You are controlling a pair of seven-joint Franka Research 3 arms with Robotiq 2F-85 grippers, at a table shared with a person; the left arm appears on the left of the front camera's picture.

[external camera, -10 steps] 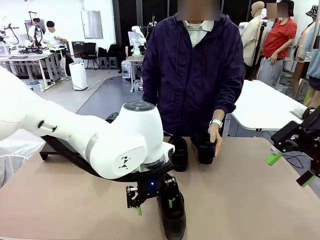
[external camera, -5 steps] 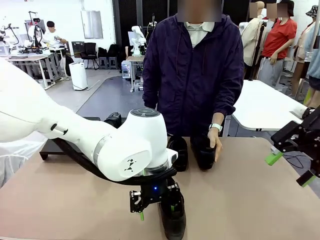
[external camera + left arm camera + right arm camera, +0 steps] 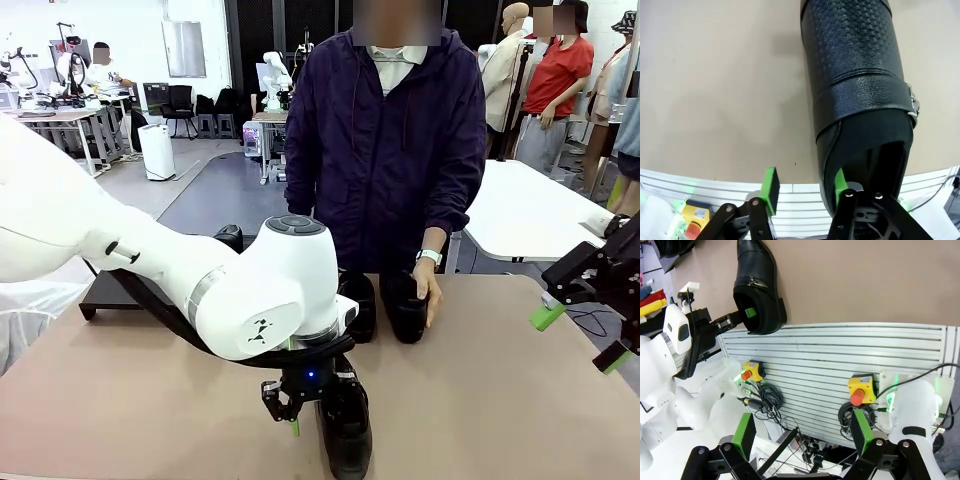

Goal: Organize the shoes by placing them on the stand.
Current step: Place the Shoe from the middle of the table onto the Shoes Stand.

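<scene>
1. Near shoe (image 3: 345, 432) (image 3: 855, 75) lies at the robot-side edge of the surface (image 3: 500, 400). Long axis runs front to back: toe toward the person, heel opening under the left claw (image 3: 315, 415) (image 3: 805, 182).
2. Left claw straddles the shoe's side wall, one finger inside the opening and the other outside, clear of the leather. Half-narrowed, nothing clamped yet.
3. Right claw (image 3: 578, 338) (image 3: 802, 432) is released and spread wide, well apart at the right edge. The left arm owns this pick.
4. Stand (image 3: 100, 298) is far left, behind the left arm; lift, then carry left.
5. Versus a second ago, the left claw sits lower with jaws narrowed from full spread. The person's hand (image 3: 428, 290) stays on the far shoes (image 3: 405, 305). Right claw unchanged.
</scene>
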